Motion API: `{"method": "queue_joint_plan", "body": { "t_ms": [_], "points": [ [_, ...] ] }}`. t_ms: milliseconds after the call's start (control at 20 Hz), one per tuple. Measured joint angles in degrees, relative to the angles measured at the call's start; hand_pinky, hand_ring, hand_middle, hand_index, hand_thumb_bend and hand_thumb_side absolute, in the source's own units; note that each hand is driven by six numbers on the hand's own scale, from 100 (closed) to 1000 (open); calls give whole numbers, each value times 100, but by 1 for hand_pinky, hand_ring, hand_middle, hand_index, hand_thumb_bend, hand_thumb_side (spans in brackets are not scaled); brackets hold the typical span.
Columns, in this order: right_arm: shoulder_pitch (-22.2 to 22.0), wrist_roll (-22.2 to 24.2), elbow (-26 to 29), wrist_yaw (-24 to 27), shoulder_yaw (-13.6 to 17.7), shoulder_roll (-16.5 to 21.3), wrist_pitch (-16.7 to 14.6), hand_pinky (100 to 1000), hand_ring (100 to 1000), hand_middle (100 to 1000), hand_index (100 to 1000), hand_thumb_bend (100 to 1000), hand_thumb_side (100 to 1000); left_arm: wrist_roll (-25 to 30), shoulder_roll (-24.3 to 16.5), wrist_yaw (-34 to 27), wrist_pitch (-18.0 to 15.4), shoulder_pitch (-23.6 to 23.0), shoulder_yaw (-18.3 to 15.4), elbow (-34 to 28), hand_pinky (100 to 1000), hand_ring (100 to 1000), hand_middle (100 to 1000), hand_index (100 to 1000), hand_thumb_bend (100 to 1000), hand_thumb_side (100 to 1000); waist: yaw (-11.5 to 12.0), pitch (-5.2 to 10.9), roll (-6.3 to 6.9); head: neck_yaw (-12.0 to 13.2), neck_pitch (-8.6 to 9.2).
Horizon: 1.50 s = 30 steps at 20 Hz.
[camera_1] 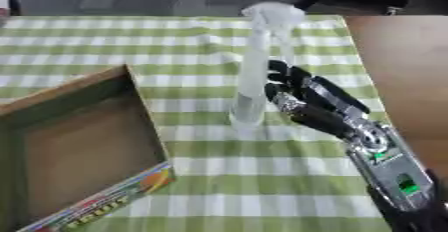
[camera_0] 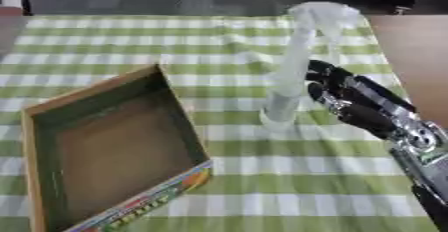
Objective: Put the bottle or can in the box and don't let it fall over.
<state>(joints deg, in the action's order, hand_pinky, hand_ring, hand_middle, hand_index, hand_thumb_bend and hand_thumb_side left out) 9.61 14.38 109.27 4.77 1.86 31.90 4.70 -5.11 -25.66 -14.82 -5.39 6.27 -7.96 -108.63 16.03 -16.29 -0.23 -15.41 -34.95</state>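
**Bottle not boxed yet: we're at the grasp stage**

Nothing placed so far. The clear bottle [camera_0: 293, 66] stands upright on the green-checked cloth [camera_0: 114, 41] covering the bench, right of centre, with its white cap toward 12 o'clock in the view. Its base sits on the cloth, well outside the box [camera_0: 114, 146].

The box is at about 9 o'clock from the bottle base, empty as far as we can see: bare brown floor, dark inner walls, printed colourful strip on the near edge. There's a clear gap of cloth between bottle and box.

Our right hand [camera_1: 306, 101] comes in from 4 o'clock and is right beside the bottle's lower half, fingers [camera_0: 325, 76] extended toward it. We read it as open at the bottle's side, at or near contact, but not gripping. The left hand shows in neither view.

Left to do, by our judgement:
- close on the bottle
- lift clear of the cloth
- carry toward 9 o'clock over the box wall
- set down upright, release

Risk: it's tall and narrow, and tips easily if nudged low.
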Motion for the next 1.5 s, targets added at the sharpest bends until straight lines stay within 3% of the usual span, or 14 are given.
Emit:
{"method": "queue_joint_plan", "body": {
  "t_ms": [950,1500],
  "points": [
    [306,37,187,439,-155,-38,154,986,1000,1000,1000,100,645,28,0,0,9,34,4,0,914,832,933,837,100,815,13,0,7,-37,34],
    [427,-247,36,-158,-156,-36,101,987,1000,1000,1000,100,644,61,1,0,0,34,35,0,914,833,933,837,100,816,19,-23,11,-54,35]
  ]
}}
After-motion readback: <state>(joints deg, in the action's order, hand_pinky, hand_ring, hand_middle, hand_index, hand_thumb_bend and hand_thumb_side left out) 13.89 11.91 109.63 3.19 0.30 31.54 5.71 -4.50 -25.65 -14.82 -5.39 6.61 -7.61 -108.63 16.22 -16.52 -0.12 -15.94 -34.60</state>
